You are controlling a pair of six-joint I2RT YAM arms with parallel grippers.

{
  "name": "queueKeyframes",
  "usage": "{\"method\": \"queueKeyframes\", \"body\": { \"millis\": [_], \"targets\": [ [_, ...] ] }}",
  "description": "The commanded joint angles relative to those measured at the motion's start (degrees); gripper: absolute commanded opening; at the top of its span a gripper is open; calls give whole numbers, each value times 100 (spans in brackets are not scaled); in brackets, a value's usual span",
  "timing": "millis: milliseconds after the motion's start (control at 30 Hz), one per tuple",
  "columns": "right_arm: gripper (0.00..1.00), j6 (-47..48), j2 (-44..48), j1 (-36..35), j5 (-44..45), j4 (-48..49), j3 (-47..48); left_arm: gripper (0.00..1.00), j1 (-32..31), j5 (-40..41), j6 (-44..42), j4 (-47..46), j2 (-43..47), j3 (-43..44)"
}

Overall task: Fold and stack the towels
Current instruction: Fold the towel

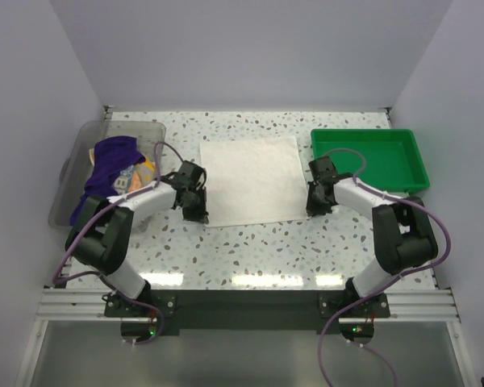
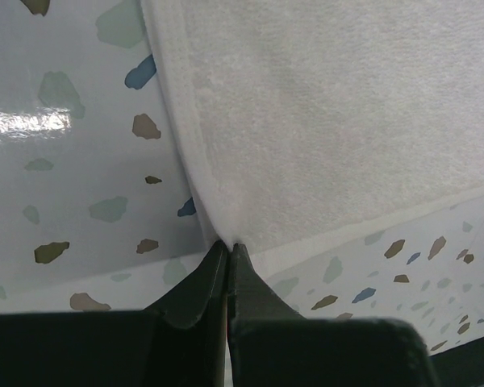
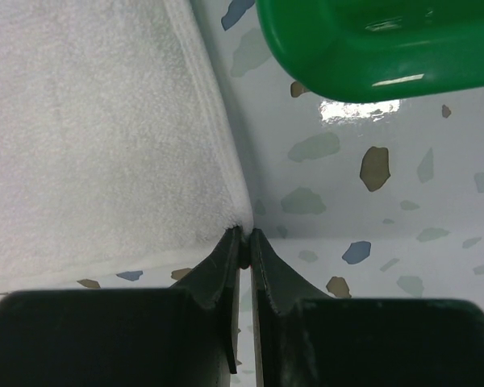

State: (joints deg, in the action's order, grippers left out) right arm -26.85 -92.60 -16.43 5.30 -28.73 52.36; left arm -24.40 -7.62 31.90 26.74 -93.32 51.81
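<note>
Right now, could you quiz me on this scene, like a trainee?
1. True or false: the white towel is bunched in a heap.
2. Where do the left end effector and right end effector pinch it? A middle, B near corners, C far edge.
3. Fill in: the purple towel sits in the clear ____.
Key: 1 false, it lies flat; 2 B; 3 bin.

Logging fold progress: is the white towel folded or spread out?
Spread out. The white towel lies flat on the table, no doubled layer visible; left gripper and right gripper pinch its near corners.
</note>
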Motion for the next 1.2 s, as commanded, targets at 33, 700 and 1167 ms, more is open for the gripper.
{"method": "queueKeyframes", "body": {
  "millis": [33, 700, 1167],
  "targets": [
    [0, -22, 259, 34, 217, -228, 317, 0, 15, 357, -149, 120, 120, 302],
    [0, 22, -22, 69, 270, 96, 222, 0, 120, 164, -281, -46, -257, 268],
    [9, 119, -154, 69, 481, 175, 117, 11, 120, 463, -202, -257, -222, -40]
  ]
}}
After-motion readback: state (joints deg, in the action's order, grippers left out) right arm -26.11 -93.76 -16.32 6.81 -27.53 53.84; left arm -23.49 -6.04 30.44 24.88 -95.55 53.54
